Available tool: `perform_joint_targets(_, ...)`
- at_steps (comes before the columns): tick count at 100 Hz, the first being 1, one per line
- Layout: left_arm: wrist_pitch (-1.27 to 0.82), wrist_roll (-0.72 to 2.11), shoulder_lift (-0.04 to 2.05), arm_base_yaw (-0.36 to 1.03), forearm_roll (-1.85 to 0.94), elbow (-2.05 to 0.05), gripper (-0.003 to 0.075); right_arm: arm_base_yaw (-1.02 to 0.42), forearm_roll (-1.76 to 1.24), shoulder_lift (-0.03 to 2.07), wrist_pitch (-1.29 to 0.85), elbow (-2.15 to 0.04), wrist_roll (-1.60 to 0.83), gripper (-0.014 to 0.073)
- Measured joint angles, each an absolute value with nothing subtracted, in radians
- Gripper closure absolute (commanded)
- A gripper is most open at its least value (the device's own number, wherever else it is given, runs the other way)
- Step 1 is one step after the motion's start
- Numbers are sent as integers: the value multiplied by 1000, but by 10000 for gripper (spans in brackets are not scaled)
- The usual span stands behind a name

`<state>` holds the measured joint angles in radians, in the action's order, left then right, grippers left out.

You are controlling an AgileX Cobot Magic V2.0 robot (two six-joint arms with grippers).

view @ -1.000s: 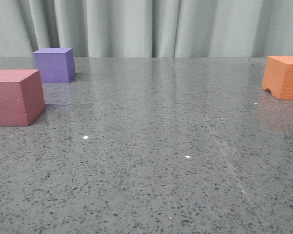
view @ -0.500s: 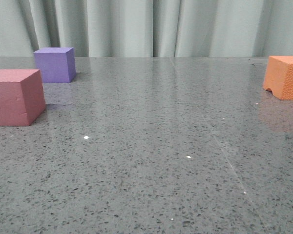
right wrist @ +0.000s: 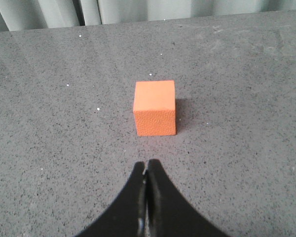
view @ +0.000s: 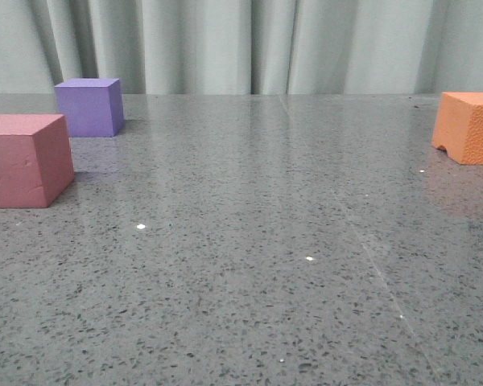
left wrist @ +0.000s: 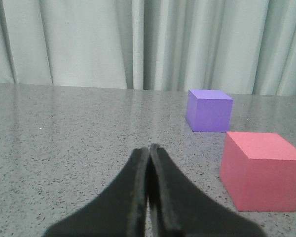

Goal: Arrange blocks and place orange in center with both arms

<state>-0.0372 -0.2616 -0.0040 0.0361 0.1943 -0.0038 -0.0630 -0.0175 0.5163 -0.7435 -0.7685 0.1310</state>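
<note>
Both tools, left [left wrist: 149,153] and right [right wrist: 146,170], have fingers pressed together and hold nothing. Orange cube [view: 468,127] sits at right edge of frame, pink-red cube [view: 26,159] and purple cube [view: 88,106] at left, on the tabletop [view: 249,241]. Risk: a pressed-together tool descending would shove the light foam aside instead of gripping it.

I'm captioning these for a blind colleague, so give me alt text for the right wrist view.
An orange foam cube sits alone on a grey speckled table, straight ahead of the right gripper, whose black fingers are pressed shut and empty. Pale curtains hang behind.
</note>
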Motion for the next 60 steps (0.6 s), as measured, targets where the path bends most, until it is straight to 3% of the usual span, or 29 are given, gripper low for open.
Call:
perform_joint_targets(23, -37, -262, -4, 36, 194, -4, 730, -63, -18, 653, -752, -786, 132, 657)
perform_joint_targets(34, -37, -262, -4, 36, 194, -4, 730, -63, -18, 699, -771, -786, 130, 589)
perform_joint_targets(46, -37, -262, -4, 36, 194, -4, 730, -63, -18, 716, -790, -786, 124, 396)
perform_joint_targets(60, -37, -262, -4, 36, 194, -4, 730, -63, -18, 716, -802, -786, 121, 0)
